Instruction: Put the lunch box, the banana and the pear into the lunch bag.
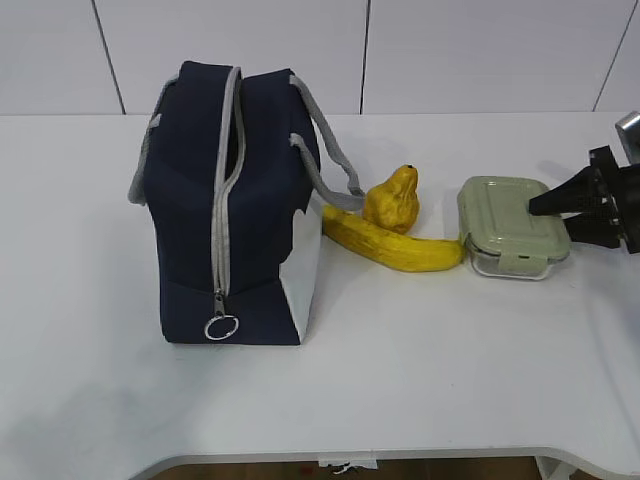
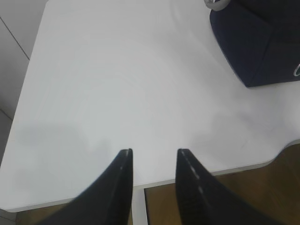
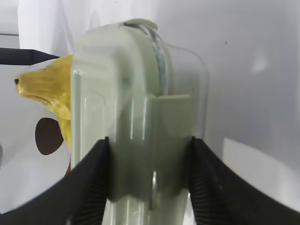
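step in hand appears to be grasping the lunch box (image 1: 512,226) at right of the desk (image 1: 420,370): right gripper (image 3: 149,161) fingers clamp its latch end, left gripper (image 2: 153,161) fingers apart and empty; next, lift it toward the lunch bag (image 1: 235,200) at left.

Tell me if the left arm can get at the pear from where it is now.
Probably not directly. The left claw hangs open over bare table near the front edge, and the lunch bag stands between that side and the pear, which sits behind the banana. It would have to go around or over.
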### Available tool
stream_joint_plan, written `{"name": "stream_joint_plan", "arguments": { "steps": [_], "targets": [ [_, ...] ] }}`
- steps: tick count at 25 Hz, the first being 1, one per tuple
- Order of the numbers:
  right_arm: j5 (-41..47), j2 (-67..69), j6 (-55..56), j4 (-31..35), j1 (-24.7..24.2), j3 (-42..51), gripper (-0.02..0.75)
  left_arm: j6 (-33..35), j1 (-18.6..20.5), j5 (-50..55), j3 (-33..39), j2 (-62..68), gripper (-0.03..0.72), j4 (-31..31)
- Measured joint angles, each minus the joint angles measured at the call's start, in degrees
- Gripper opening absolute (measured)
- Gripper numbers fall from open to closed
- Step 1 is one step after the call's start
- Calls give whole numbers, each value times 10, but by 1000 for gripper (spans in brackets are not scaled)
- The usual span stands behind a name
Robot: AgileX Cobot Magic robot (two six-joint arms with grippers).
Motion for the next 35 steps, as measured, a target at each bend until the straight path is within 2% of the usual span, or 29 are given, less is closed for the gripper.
{"name": "stream_joint_plan", "arguments": {
  "steps": [7, 9, 16, 18, 19, 23, 24, 25, 26, 29, 30, 31, 33, 35],
  "targets": [
    [-7, -56, 82, -80, 2, 0, 362, 0, 0, 2, 0, 1, 240, 0],
    [-7, -79, 106, -85, 2, 1, 362, 0, 0, 6, 0, 2, 240, 0],
    [-5, -154, 170, -86, 2, 1, 361, 0, 0, 43, -87, 98, 239, -38],
    [-4, -177, 186, -88, 2, 1, 361, 0, 0, 43, -135, 151, 240, -90],
    [-3, -190, 191, -88, 2, 1, 361, 0, 0, 43, -135, 171, 240, -90],
    [1, -243, 199, -75, 2, 2, 361, 0, 0, 39, -153, 264, 240, -200],
    [2, -253, 199, -68, 2, 3, 361, 0, 0, 39, -153, 264, 240, -200],
    [3, -263, 200, -59, 2, 3, 361, 0, 0, 39, -155, 264, 242, -249],
    [6, -271, 201, -50, 4, 3, 361, 0, 0, 22, -155, 325, 253, -300],
    [10, -289, 201, -12, 15, 3, 361, 23, -1, -15, -155, 392, 321, -374],
    [10, -292, 201, -1, 22, 3, 361, 39, -1, -27, -155, 416, 321, -374],
    [10, -293, 202, 6, 29, 3, 361, 39, -1, -27, -155, 416, 352, -391],
    [10, -293, 203, 16, 49, 3, 361, 80, -1, -48, -163, 494, 405, -424],
    [10, -293, 203, 22, 72, 3, 361, 107, -1, -50, -175, 536, 414, -436]
  ]
}}
